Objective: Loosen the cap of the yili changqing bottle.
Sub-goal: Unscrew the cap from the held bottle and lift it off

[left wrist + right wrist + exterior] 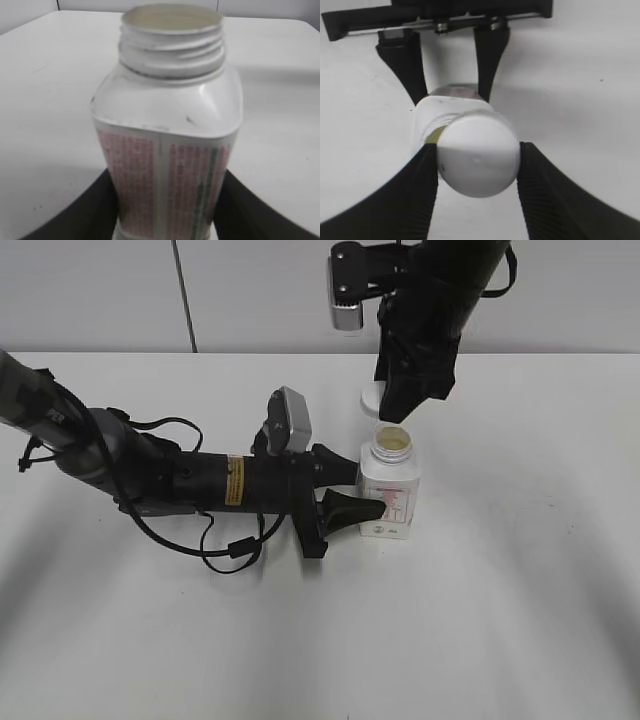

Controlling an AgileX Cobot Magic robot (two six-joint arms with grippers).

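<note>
- Your left gripper [368,502] clamps the upright yili changqing bottle [389,490] near the table's [520,620] centre, neck open.
- Your right gripper [476,165] holds the cap [477,155], lifted just above and behind the neck.

Smooth white plastic, faintly glossy and scuffed with dark marks, on the yili changqing bottle [170,107]; threaded ridges at the bare neck; thin label printed in red. Smooth satin white plastic on the cap [477,155]. Matt black plastic on the left gripper [345,495] and right gripper [476,192]. Matt white table [520,620].
</note>
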